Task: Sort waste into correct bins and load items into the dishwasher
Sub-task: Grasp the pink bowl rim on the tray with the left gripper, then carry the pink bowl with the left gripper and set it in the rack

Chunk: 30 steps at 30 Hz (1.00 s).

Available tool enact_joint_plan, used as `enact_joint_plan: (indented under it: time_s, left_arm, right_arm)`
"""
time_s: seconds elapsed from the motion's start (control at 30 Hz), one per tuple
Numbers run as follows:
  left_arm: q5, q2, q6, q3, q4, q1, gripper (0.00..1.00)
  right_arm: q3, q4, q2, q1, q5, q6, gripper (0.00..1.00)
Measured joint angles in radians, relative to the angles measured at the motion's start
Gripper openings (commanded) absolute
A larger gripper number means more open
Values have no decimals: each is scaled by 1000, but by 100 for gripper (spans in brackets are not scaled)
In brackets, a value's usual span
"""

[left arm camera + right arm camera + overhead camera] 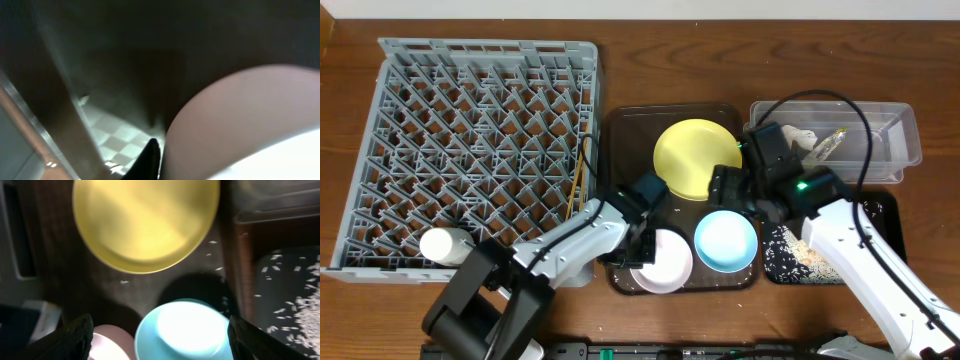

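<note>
Well, the left gripper (640, 240) is down at the edge of the white bowl (660, 263). That bowl sits at the front of the brown tray (620, 130), just beside the light-blue bowl (726, 241). The left wrist camera shows only the bowl's side, very close, and one dark finger tip, so I cannot tell if the fingers are pinching the rim. The right gripper (159, 327) hangs over the tray with its fingers spread wide and nothing in them, between the yellow plate (698, 157) and the blue bowl. I think the next job is to lift the white bowl over to the dish rack (470, 150) on the left. A few things could go wrong. The bowl looks smooth and round, so a pinch on just a thin bit of rim may slip and let it drop. The blue bowl is so near that a sideways pull could bump it. The two arms are close together over the tray and could knock each other. The chopsticks (580, 180) lie along the rack's right side, right in the way, and a low swing might push them. The white cup (445, 245) lies at the rack's front left corner, so the bowl needs another spot. A few rice crumbs (218, 269) lie loose on the tray too.
</note>
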Motion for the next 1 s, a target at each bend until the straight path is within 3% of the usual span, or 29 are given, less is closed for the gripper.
enact_joint_plan:
  time_s: [0.27,0.53,0.73,1.0]
  left_arm:
    - [-50,-105,1,47,-145,69,8]
    - [-352,-362,58,252,-274,180,7]
    - [-724,-394,90,269,-298,252,8]
    - [-1258,-238,103,269,-169,308,7]
  right_arm:
    - [0,-12,-48,-108,-2,1,85]
    - [0,-29,-174,-245,-2,0,86]
    - [0,-43,-216,-294,0,-5,88]
    - [0,-43,-217,-294,-2,-13,88]
